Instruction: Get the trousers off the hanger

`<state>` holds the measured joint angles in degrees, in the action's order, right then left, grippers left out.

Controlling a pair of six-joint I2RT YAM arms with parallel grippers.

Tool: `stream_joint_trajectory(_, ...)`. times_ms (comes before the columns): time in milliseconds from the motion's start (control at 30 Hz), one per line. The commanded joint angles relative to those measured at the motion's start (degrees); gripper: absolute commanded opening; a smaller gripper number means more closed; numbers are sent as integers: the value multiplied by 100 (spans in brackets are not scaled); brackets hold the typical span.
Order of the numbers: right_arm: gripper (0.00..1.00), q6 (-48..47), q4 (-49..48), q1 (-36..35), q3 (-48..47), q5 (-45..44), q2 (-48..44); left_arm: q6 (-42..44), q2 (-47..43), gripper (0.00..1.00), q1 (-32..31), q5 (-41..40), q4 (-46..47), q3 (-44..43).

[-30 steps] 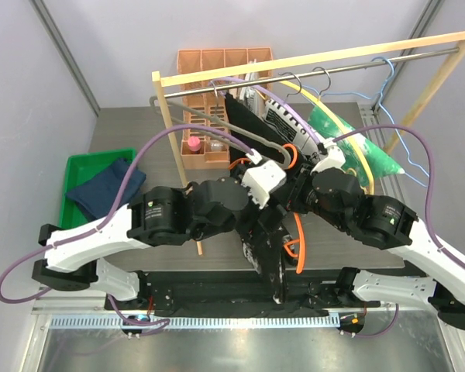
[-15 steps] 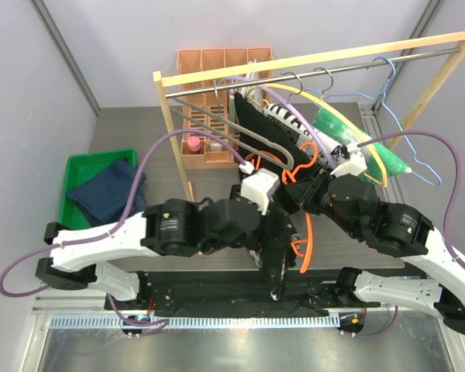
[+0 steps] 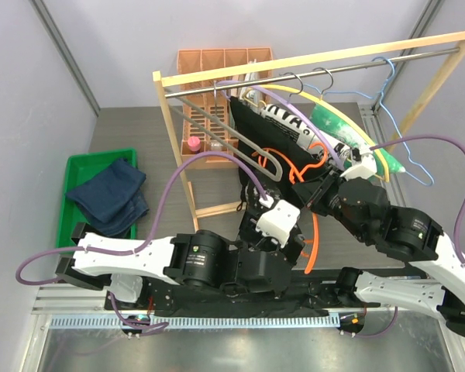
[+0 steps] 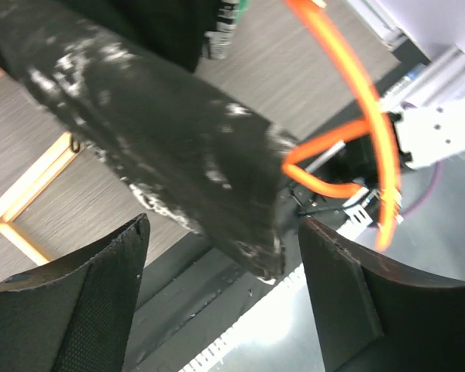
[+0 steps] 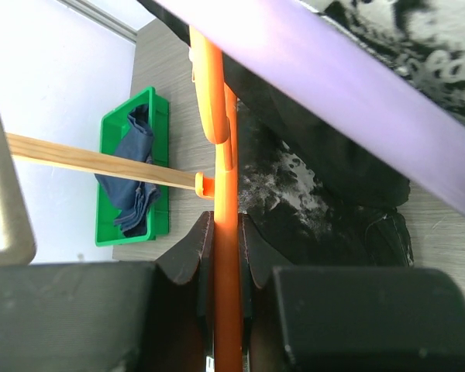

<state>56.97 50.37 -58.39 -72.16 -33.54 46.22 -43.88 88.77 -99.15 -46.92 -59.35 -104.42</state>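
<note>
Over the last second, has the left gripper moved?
Yes. In the top view the left gripper has pulled back toward the near table edge and slightly to the right, away from the upright post of the wooden rack.

From above, you see a grey wood-grain table [image 3: 128, 128] filling the middle of the frame. Pale, evenly lit walls [image 3: 23, 116] rise at the upper left and upper right. A wooden clothes rack [image 3: 310, 56] slants across the top. A shiny metal panel [image 3: 217, 353] runs along the bottom edge.
</note>
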Motion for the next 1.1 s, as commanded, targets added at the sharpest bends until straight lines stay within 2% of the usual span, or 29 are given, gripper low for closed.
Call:
stream_joint_trajectory(0,1,271,-748,-14,-114,-425,-245,-437,79,76,71,-355,-121,9)
stream_joint_trajectory(167,1,315,-792,-14,-105,-417,-157,-446,87,78,98,-230,310,159)
stream_joint_trajectory(267,1,315,-844,-14,-123,-390,-139,-586,201,83,116,-300,284,159)
stream_joint_trajectory(400,1,306,-871,-6,-158,-355,-95,-780,333,84,186,-397,257,281)
stream_joint_trajectory(900,1,306,-853,-14,-131,-294,-148,-1026,527,79,660,-608,521,545)
stream_joint_trajectory(1067,1,341,-862,-14,-114,-223,-174,-1255,422,72,827,-792,424,844)
